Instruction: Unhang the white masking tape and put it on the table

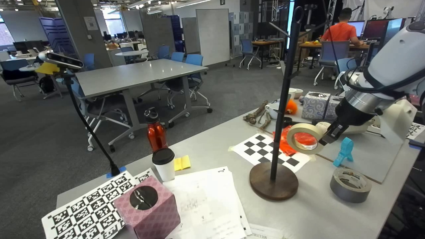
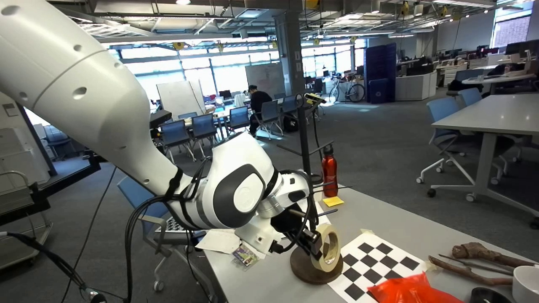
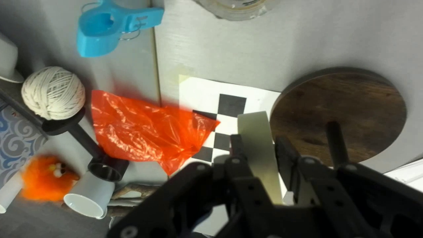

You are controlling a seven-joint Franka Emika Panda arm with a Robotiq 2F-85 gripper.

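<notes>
The white masking tape is a cream ring (image 1: 291, 140), also in an exterior view (image 2: 325, 265) and edge-on in the wrist view (image 3: 256, 132). My gripper (image 1: 327, 138) is shut on its rim, with one finger on each flat side in the wrist view (image 3: 257, 148). The ring stands upright in the air, off the stand's arms and beside the black pole (image 1: 282, 109). It is over the checkerboard sheet (image 1: 259, 146), near the stand's round wooden base (image 3: 343, 96). The table (image 1: 212, 142) is pale grey. Part of the ring is hidden by the fingers.
A dark grey tape roll (image 1: 351, 190) and a light blue clip (image 1: 344, 151) lie on the robot's side of the stand. A red plastic bag (image 3: 142, 129) lies beside the checkerboard. Papers (image 1: 206, 202), a pink tissue box (image 1: 149, 209) and a cup (image 1: 165, 167) stand beyond the base.
</notes>
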